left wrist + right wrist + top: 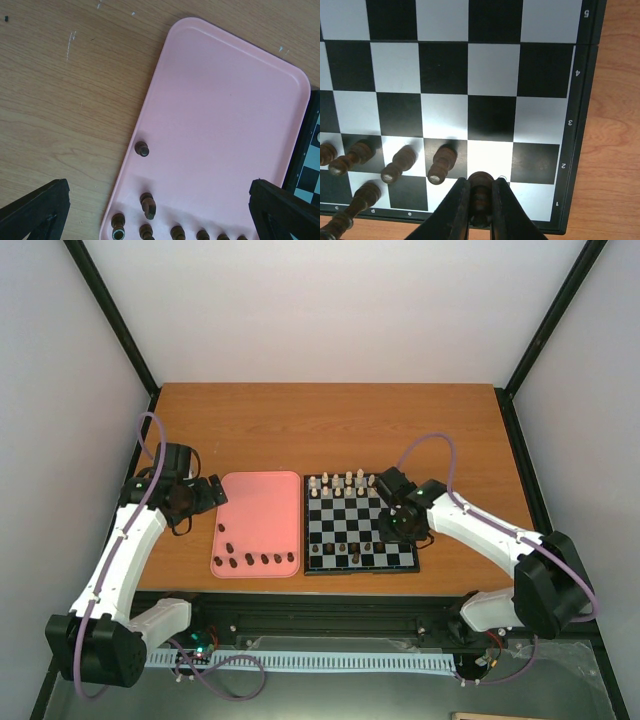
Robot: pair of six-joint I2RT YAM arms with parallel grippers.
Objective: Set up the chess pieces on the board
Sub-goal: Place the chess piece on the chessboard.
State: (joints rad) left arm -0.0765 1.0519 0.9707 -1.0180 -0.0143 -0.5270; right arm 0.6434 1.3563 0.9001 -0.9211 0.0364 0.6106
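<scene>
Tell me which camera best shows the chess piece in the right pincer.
Right wrist: the dark chess piece sits clamped between the right pincer's fingers at the board's edge. The top view leaves it too small to make out; the left wrist view misses it.

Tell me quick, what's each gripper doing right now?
Left gripper: open, empty, above the pink tray.
Right gripper: shut on a dark brown chess piece over the board.

Left arm (125,550) bent, left fingers (35,207) spread wide; right arm (480,530) reaching inward, right fingers (456,212) pinching dark piece (481,185).
</scene>
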